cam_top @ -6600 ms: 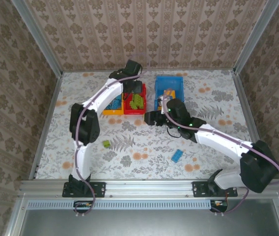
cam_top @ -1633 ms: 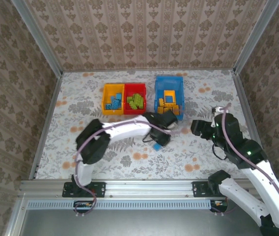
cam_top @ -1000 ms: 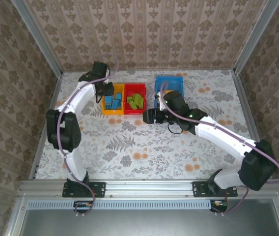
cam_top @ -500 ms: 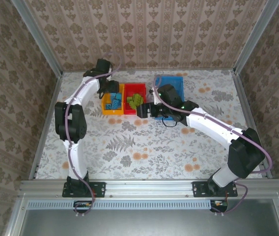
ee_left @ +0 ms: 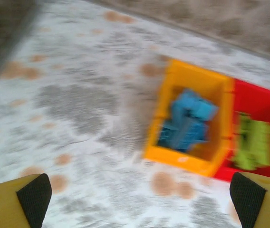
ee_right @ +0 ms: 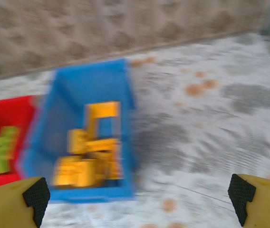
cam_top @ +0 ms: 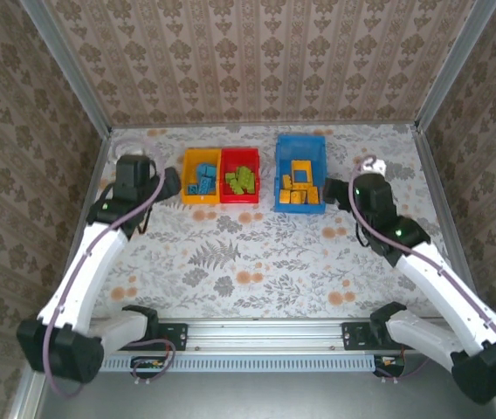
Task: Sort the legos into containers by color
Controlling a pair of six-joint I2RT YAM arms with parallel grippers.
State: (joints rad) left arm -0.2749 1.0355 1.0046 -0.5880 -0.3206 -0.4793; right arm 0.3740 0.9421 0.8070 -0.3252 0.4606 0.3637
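Top external view: open table (cam_top: 257, 253) spans the near half. Far row: yellow bin (cam_top: 202, 154) holds blue legos (cam_top: 203, 179), red bin (cam_top: 240, 153) green legos (cam_top: 242, 180), blue bin (cam_top: 300, 144) yellow legos (cam_top: 300, 190). Flanking it, left gripper (cam_top: 171, 180) and right gripper (cam_top: 334, 188) have jaws spread.

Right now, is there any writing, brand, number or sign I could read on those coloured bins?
No text can be read anywhere.
On the small yellow-orange plastic bin: a pale mark on its front wall, too blurred to read.
On the small red plastic bin and the larger blue plastic bin: no lettering visible.
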